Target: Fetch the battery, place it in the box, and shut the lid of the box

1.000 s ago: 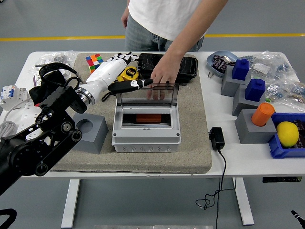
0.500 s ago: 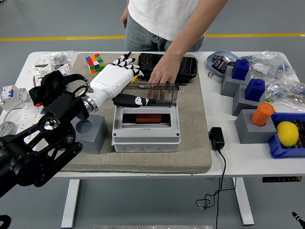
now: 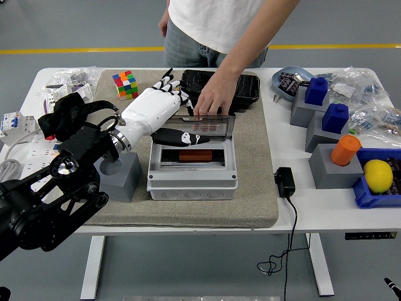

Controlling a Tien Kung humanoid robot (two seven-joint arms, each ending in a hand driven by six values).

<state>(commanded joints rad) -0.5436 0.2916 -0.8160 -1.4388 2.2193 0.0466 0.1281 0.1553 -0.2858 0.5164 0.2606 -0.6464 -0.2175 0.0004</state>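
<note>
Black jointed left arm, white hand, black-tipped fingers

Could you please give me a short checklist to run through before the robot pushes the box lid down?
1. Battery inside the box: ok, an orange block lies in the opening.
2. Lid closed: not ok, it stands raised.
3. Left hand at the lid: ok, thumb lies across its front.
4. Lid path clear: not ok, the person's hand rests on the lid's top edge.
5. Lid hinge seated: cannot tell.
6. Right hand: cannot tell, out of view.
</note>
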